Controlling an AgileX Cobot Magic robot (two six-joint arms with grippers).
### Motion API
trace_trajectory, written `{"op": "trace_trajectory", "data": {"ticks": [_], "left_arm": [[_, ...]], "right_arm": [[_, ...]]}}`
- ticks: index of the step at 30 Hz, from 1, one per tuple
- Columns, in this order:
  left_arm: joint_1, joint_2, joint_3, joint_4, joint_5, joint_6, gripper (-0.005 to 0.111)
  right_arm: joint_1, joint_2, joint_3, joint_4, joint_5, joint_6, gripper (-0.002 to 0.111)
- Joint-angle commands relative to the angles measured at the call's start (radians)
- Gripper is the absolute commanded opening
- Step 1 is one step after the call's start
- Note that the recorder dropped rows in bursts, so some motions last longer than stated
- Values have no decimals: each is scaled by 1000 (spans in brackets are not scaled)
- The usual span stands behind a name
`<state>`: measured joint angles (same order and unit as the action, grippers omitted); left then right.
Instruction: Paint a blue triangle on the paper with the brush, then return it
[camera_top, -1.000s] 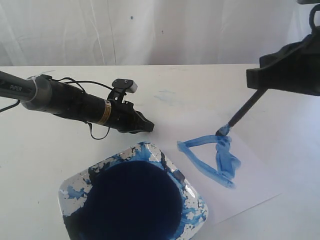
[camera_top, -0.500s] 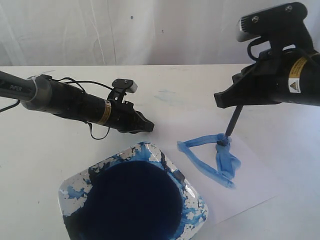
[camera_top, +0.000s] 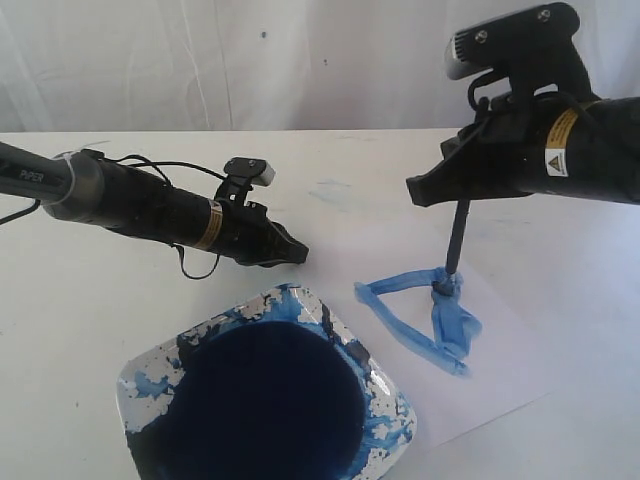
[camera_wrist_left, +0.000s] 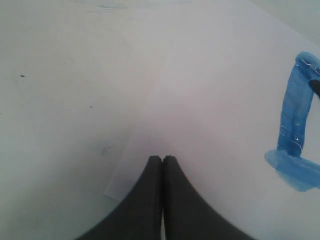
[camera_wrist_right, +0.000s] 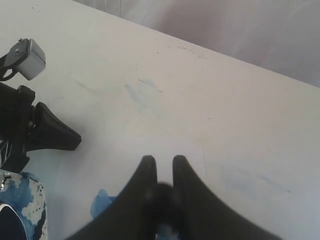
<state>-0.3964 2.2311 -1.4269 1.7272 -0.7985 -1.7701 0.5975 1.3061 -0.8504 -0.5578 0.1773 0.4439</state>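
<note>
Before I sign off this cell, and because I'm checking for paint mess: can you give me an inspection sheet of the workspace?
Surface: white table, with a faint blue smudge toward the back.
Job's things: paper lies flat; blue triangle is painted on it, one side thicker; brush is nearly upright, tip at the triangle's upper corner.
Clutter: square dish, holding dark blue paint, rim splotched blue.
Grippers: left gripper shut and empty, tips over the paper's corner; right gripper shut on the brush.
Cables: black cable looped along the left arm.
Surroundings: white curtain behind the table.
</note>
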Motion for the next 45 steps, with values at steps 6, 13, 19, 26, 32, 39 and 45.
{"op": "trace_trajectory", "data": {"ticks": [6, 13, 19, 26, 32, 39, 45], "left_arm": [[-6, -5, -5, 17, 15, -3, 0], [-6, -5, -5, 17, 15, -3, 0], [-6, -5, -5, 17, 15, -3, 0], [-6, -5, -5, 17, 15, -3, 0], [-6, -5, -5, 17, 15, -3, 0], [-6, -5, -5, 17, 15, -3, 0], [-6, -5, -5, 17, 15, -3, 0]], "right_arm": [[0, 3, -1, 24, -43, 7, 0], [0, -21, -21, 24, 10, 6, 0], [0, -106, -53, -21, 114, 6, 0], [0, -263, -58, 0, 135, 66, 0], [0, -372, -58, 166, 196, 103, 0], [0, -407, -56, 586, 278, -88, 0], [0, -405, -56, 1103, 342, -444, 0]]}}
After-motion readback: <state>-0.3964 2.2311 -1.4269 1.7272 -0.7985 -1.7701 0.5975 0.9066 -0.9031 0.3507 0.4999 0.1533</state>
